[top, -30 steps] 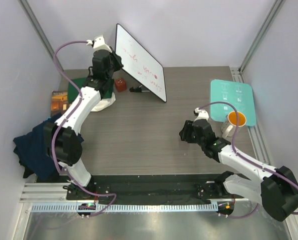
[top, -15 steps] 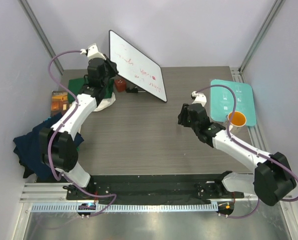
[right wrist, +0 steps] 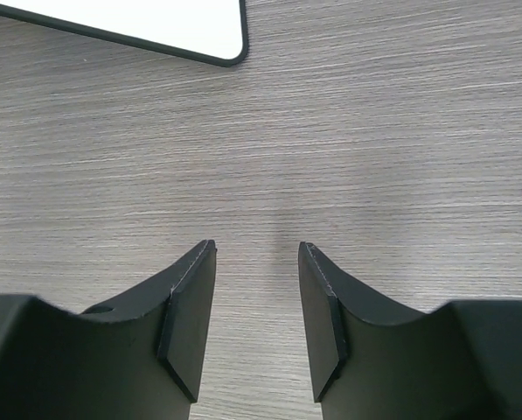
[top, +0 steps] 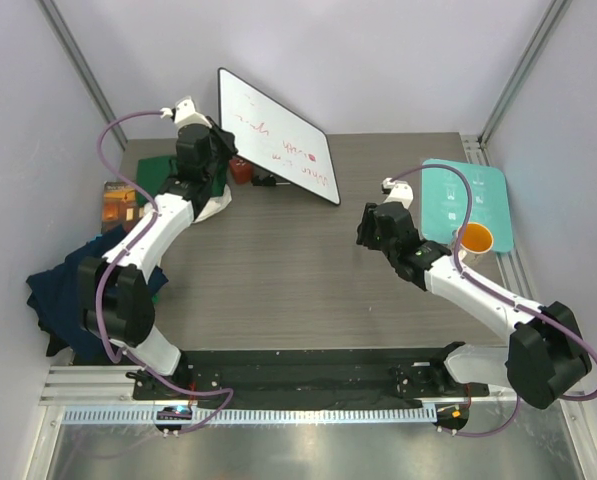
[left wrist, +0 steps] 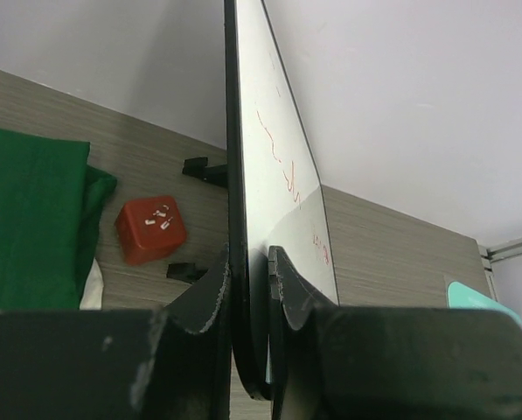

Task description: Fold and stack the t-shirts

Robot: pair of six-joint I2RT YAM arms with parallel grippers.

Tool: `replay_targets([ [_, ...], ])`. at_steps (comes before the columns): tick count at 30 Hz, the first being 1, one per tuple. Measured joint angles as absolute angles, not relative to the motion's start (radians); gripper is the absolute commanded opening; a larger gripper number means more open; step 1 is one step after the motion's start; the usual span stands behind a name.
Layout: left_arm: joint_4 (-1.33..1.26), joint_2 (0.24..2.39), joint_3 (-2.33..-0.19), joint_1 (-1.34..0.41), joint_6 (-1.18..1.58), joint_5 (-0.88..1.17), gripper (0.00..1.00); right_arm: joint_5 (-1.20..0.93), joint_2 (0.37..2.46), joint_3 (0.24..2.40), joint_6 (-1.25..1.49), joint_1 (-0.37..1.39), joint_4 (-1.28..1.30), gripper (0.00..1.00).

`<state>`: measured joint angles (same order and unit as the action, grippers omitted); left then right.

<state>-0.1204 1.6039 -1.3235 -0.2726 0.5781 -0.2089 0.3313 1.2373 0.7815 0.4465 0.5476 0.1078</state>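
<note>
Gripping the whiteboard [top: 278,135] at its near-left edge, the L gripper [left wrist: 250,262] is pinched on both faces of the tilted panel at the table's [top: 278,270] far left. A red block [left wrist: 151,229] and the dark green t-shirt [left wrist: 24,219] lie just beside it, w/ the cream-white t-shirt [top: 210,208] peeking out at the green one's edge. The R gripper [right wrist: 256,254] hangs over bare tabletop right of ctr, fingers spread w/ nothing between, near the mug [top: 473,240] on the teal board [top: 478,190]; the navy t-shirt [top: 68,295] sits bunched at the near-left edge, partly draped off.
</note>
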Motion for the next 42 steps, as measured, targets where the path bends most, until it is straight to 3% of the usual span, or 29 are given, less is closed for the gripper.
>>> replay_targets([
  [8, -0.118, 1.608, -1.324, -0.276, 0.6, -0.21, 0.01, 0.326, 1.237, 0.799, 0.425, 0.471, 0.152, 0.48],
  [10, -0.117, 1.608, -1.323, -0.277, 0.6, -0.21, 0.08, 0.299, 1.237, 0.807, 0.433, 0.405, 0.152, 0.48],
  [14, -0.105, 1.607, -1.323, -0.28, 0.589, -0.221, 0.32, 0.272, 1.224, 0.811, 0.448, 0.321, 0.159, 0.48],
  [16, -0.071, 1.609, -1.323, -0.282, 0.563, -0.236, 0.34, 0.261, 1.213, 0.811, 0.448, 0.317, 0.16, 0.48],
  [17, -0.046, 1.613, -1.323, -0.282, 0.545, -0.244, 0.42, 0.255, 1.208, 0.812, 0.448, 0.318, 0.16, 0.48],
  [18, -0.027, 1.62, -1.323, -0.282, 0.536, -0.253, 0.43, 0.25, 1.203, 0.812, 0.448, 0.319, 0.16, 0.48],
  [27, 0.056, 1.729, -1.326, -0.288, 0.5, -0.303, 0.42, 0.21, 1.195, 0.812, 0.447, 0.307, 0.194, 0.48],
  [42, 0.058, 1.727, -1.336, -0.288, 0.496, -0.303, 0.42, 0.206, 1.182, 0.812, 0.447, 0.293, 0.211, 0.48],
])
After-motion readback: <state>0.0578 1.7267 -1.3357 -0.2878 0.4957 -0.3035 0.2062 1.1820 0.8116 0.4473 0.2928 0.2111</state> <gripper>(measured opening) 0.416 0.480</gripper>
